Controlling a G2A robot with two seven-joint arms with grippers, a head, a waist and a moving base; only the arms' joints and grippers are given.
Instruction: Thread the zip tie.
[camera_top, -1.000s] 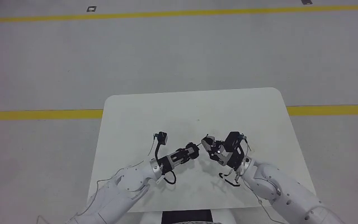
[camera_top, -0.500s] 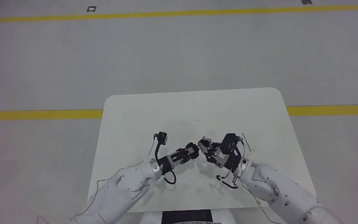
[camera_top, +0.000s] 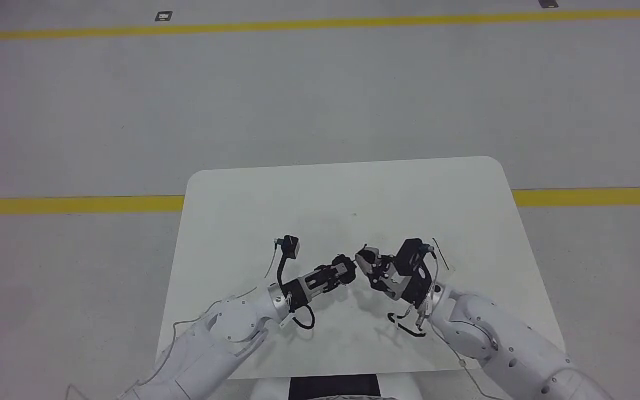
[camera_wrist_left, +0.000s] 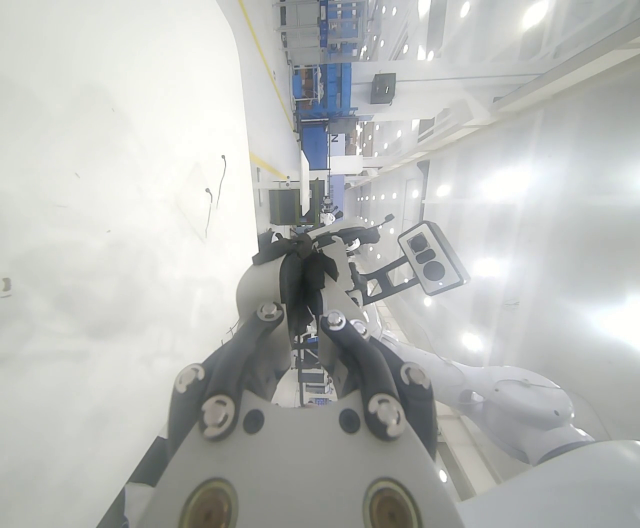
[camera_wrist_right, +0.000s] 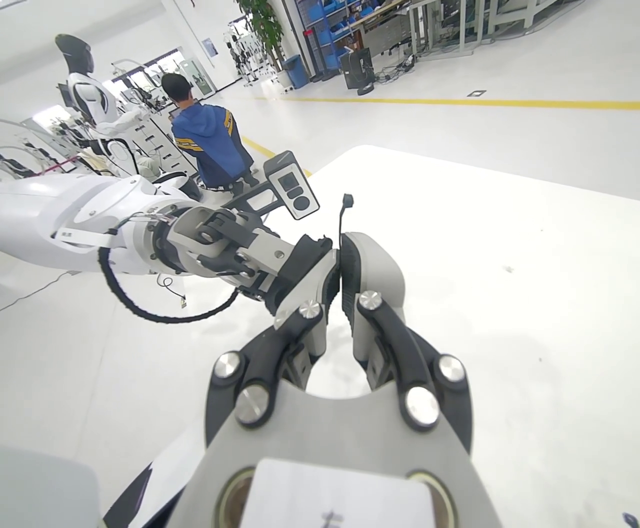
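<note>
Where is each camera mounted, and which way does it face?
Top view: above the arms, looking down at the table; both arms show, left gripper and right gripper meeting.
Left wrist view: on the left wrist, facing along its gripper toward the right arm.
Right wrist view: on the right wrist, facing along its gripper, shut on the zip tie, toward the left arm.
All views share the table.

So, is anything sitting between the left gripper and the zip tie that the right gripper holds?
Nothing visible does. The right gripper is shut on the zip tie, whose head pokes out past its tips, and the left gripper is right up beside it above the table, with no other thing between them.
</note>
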